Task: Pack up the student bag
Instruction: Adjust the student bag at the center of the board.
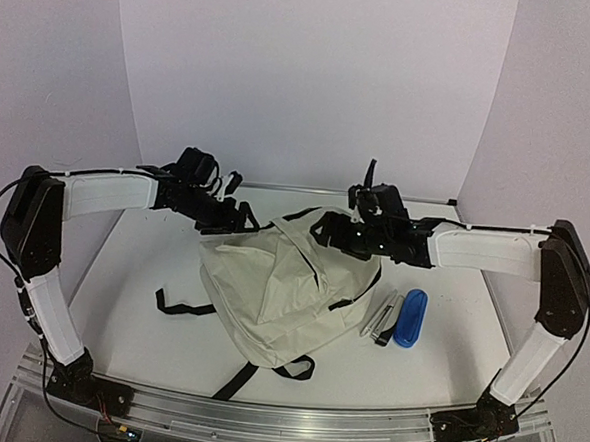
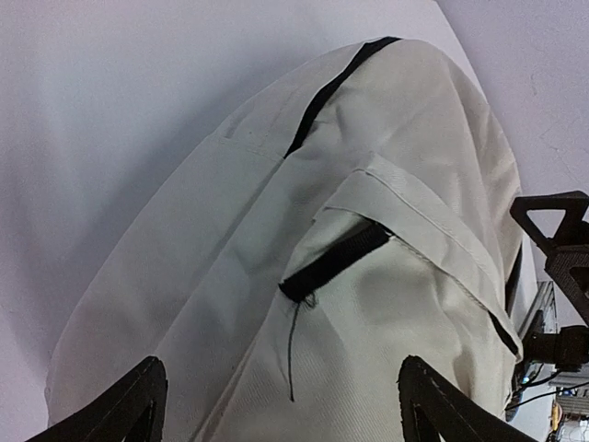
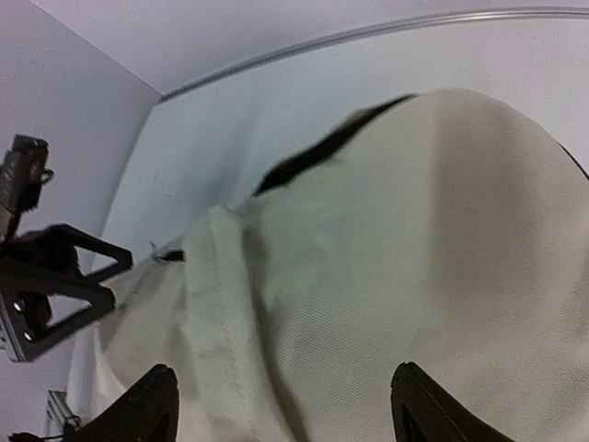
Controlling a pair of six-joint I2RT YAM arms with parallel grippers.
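The student bag (image 1: 271, 292), a cream backpack with black straps, lies in the middle of the table. My left gripper (image 1: 241, 221) is open just above the bag's far left corner. In the left wrist view the gripper (image 2: 281, 419) has its jaws wide apart over the cream fabric (image 2: 368, 350), near a short black loop (image 2: 336, 262) and a black zipper line (image 2: 331, 92). My right gripper (image 1: 324, 231) is open over the bag's far right corner. In the right wrist view the gripper (image 3: 281, 419) spans bare fabric (image 3: 414, 258). Neither holds anything.
A blue oblong case (image 1: 410, 318) and a silver-grey pen-like item (image 1: 382, 317) lie right of the bag. Black straps (image 1: 185, 305) trail out to the left and toward the near edge (image 1: 235, 380). White walls enclose the table.
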